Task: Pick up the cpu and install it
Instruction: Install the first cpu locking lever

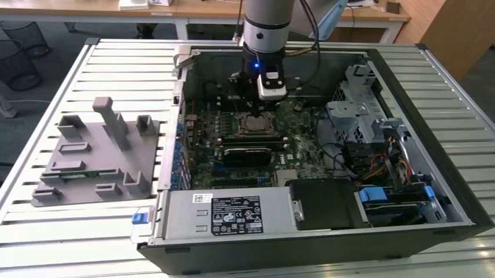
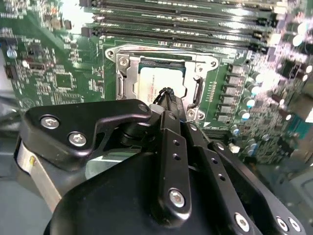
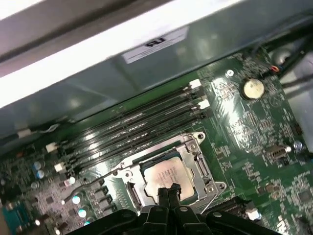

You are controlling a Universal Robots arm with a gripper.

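The cpu (image 3: 167, 173) lies flat in the motherboard socket (image 3: 194, 155), silver top up, and the socket's metal frame stands open around it. In the second wrist view the cpu (image 2: 155, 81) shows just past the fingertips (image 2: 166, 94). My gripper (image 3: 168, 190) is shut, its two black fingers pressed together with nothing between them. Its tips are right over the near edge of the chip; I cannot tell whether they touch it. In the exterior view the gripper (image 1: 252, 110) hangs inside the open computer case directly above the cpu (image 1: 255, 123).
Black memory slots (image 3: 132, 127) run along one side of the socket. A grey fixture plate (image 1: 93, 156) lies on the slatted table at the exterior view's left. The case holds a power supply (image 1: 224, 214), a drive cage (image 1: 356, 113) and cables (image 1: 379, 162).
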